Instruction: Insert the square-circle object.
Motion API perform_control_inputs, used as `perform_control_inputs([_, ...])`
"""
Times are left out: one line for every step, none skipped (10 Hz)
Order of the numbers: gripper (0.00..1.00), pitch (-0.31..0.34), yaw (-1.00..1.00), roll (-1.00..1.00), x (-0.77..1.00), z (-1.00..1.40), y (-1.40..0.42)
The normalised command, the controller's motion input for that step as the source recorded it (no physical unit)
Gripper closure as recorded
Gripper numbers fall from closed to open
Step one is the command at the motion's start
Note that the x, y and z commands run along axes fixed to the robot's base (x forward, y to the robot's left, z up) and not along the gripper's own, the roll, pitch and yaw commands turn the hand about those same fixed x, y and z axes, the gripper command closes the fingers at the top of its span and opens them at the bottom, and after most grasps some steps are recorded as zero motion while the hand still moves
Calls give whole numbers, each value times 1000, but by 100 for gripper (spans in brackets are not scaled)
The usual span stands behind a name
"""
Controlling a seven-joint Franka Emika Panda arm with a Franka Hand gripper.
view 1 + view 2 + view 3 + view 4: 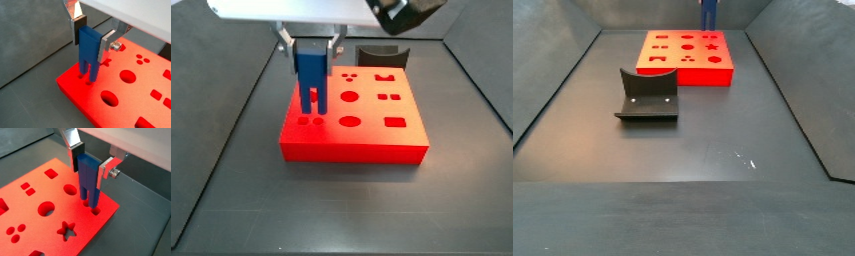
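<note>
Tool (89, 162) clamped on square-circle object (88, 178), long axis vertical, prongs (88, 70) down, tips slightly off corner holes of red block (372, 120). You shift slightly sideways, then go straight down.

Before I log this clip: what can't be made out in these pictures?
- Gripper in a side view: cut off by the frame's upper edge; only the blue piece shows.
- Prong tips in both wrist views: how high they are above the red block is unclear.
- Fixture in a side view: partly hidden behind the block.

Wrist cameras close above tool (92, 34)
</note>
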Motion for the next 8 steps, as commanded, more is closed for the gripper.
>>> perform_control_inputs([100,-90,74,-66,0,-226,0])
perform_control_inputs([100,-59,26,0,-134,-309,0])
perform_control_inputs([100,-36,9,0,-143,-303,0])
perform_control_inputs([100,-3,0,37,-120,-266,0])
perform_control_inputs([100,-4,0,23,-97,-186,0])
perform_control_inputs([100,-34,37,0,-6,-131,-63])
perform_control_inputs([100,-36,74,0,0,-163,-106])
perform_control_inputs([100,-36,54,0,74,-260,-69])
